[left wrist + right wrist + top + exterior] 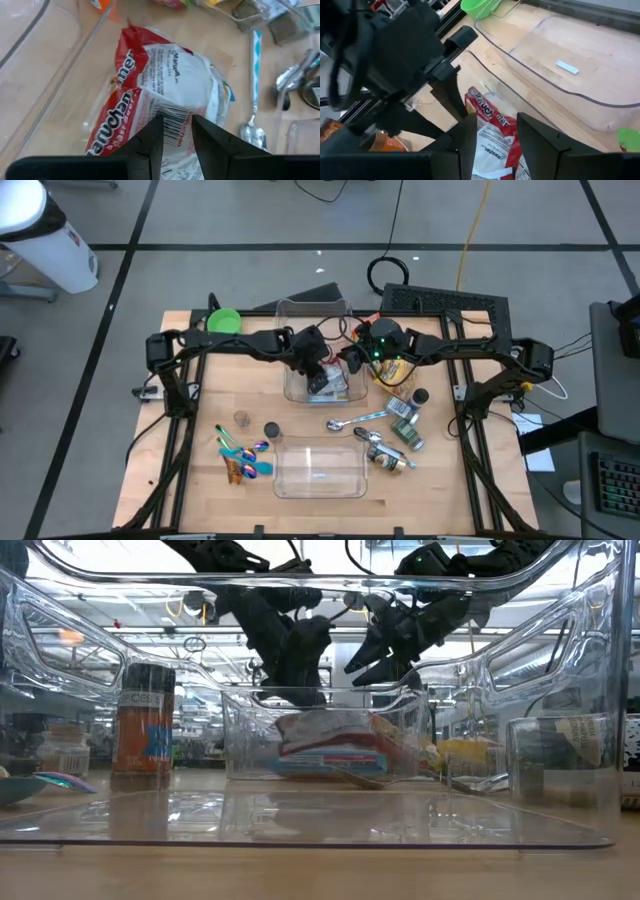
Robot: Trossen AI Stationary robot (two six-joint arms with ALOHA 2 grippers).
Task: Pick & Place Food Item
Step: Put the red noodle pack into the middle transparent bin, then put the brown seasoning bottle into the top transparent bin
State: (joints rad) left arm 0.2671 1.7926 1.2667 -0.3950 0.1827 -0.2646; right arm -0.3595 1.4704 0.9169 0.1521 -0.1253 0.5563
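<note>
Nearest, an empty clear container (320,470); beyond it the ramen packet (165,95) lies in the middle clear bin (300,310) — left gripper (176,135) pinching its edge; right gripper (492,137) hovers close, fingers parted, empty.

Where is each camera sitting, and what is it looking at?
High view: above the table, looking straight down; both arms show, meeting over the clear bin.
Low view: at table height, looking across; both grippers hang over the noodle packet.
Left wrist view: on the left arm; the left gripper pinches the noodle packet.
Right wrist view: on the right arm; the right gripper frames the packet, left arm beside it.
Both wrist views share the noodle packet.
</note>
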